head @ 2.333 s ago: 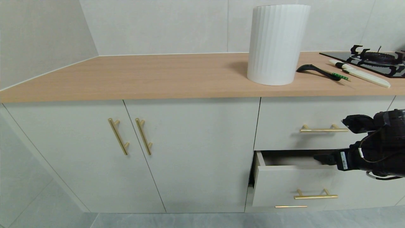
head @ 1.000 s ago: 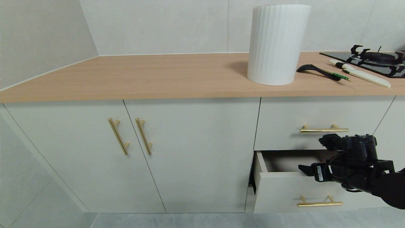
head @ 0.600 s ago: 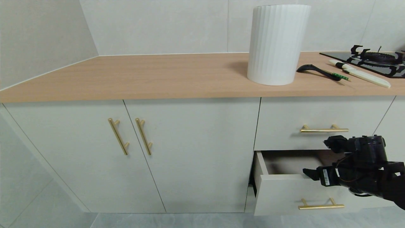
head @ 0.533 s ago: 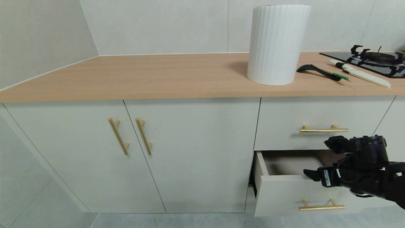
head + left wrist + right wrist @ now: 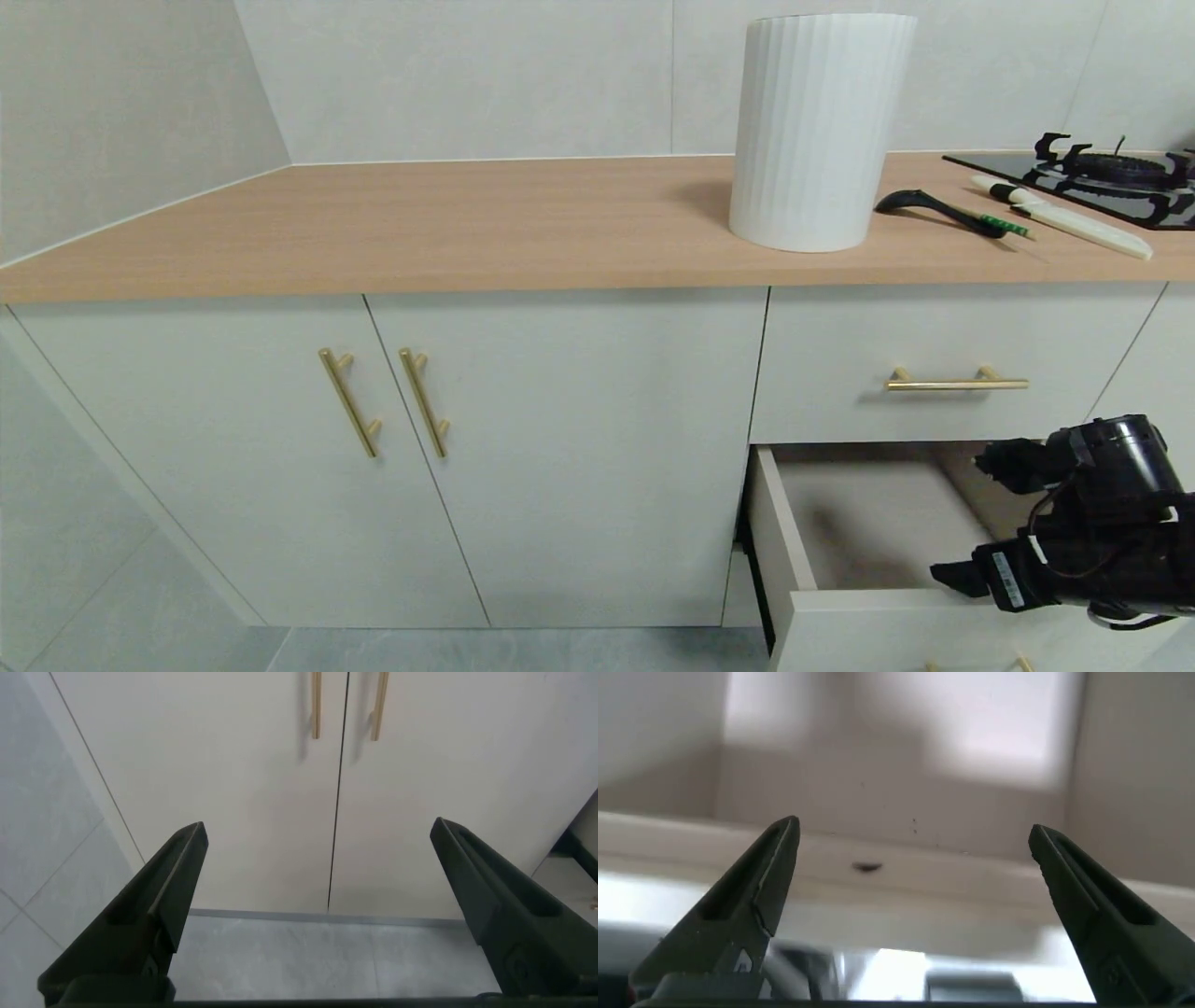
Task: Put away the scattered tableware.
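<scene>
- Worktop point(image 5: 420, 224) – wood-coloured, running along tiled walls.
- Tall white ribbed container point(image 5: 817, 131) – upright on the worktop, right of centre.
- Tableware – a black ladle point(image 5: 934, 207), a small green-handled utensil point(image 5: 1006, 226) and a long white knife point(image 5: 1074, 222) lie on the worktop between the container and the hob point(image 5: 1111, 177). The ladle is nearest the container and the knife nearest the hob.
- Upper drawer point(image 5: 934, 336) – closed, with a gold bar handle point(image 5: 956, 383).
- Lower drawer point(image 5: 777, 523) – open, its pale inside bare.
- Double cabinet doors point(image 5: 373, 448) – closed, with two gold handles side by side.
- Right gripper point(image 5: 969, 518) – at the top edge of the lower drawer's front panel, fingers apart with nothing between them. Whether they touch the panel cannot be told.
- Left gripper point(image 5: 318, 849) – low before the double doors, facing their bottom edge and the grey floor point(image 5: 280, 961). Its fingers point(image 5: 173, 882) are wide apart and hold nothing.
</scene>
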